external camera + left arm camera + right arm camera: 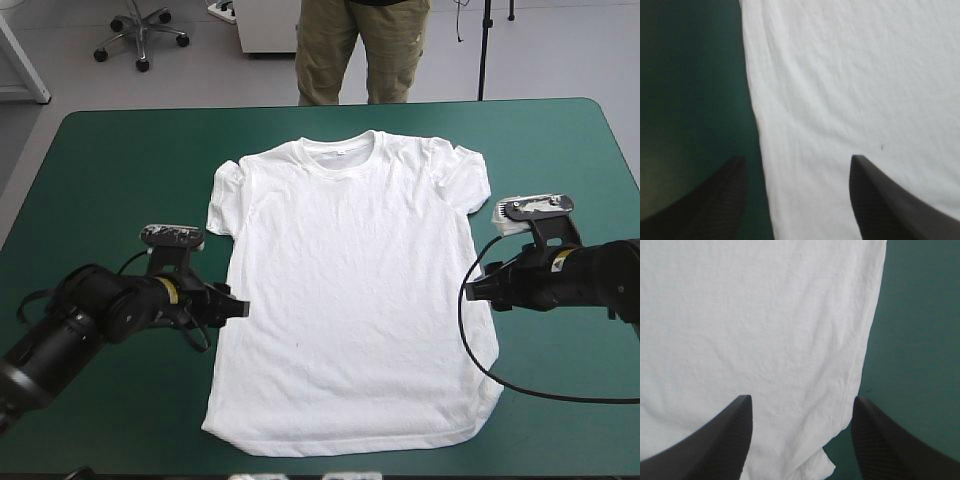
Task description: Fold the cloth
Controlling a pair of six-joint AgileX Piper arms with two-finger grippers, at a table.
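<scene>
The T-shirt (350, 290) is spread flat on the teal-green cover (120, 180), one side edge being seen between the parted fingers of the left gripper (797, 162), the other between the parted fingers of the right gripper (802, 400).

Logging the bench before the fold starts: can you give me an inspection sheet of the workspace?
Surface: teal-green table, flat.
Job's things: T-shirt, white, spread flat, collar toward the far edge, not yet folded.
Clutter: nothing seen.
End effectors: left end effector open, astride the T-shirt's left side edge; right end effector open, astride its right side edge.
Cables: nothing foreign seen.
Surroundings: nothing seen over the table.
</scene>
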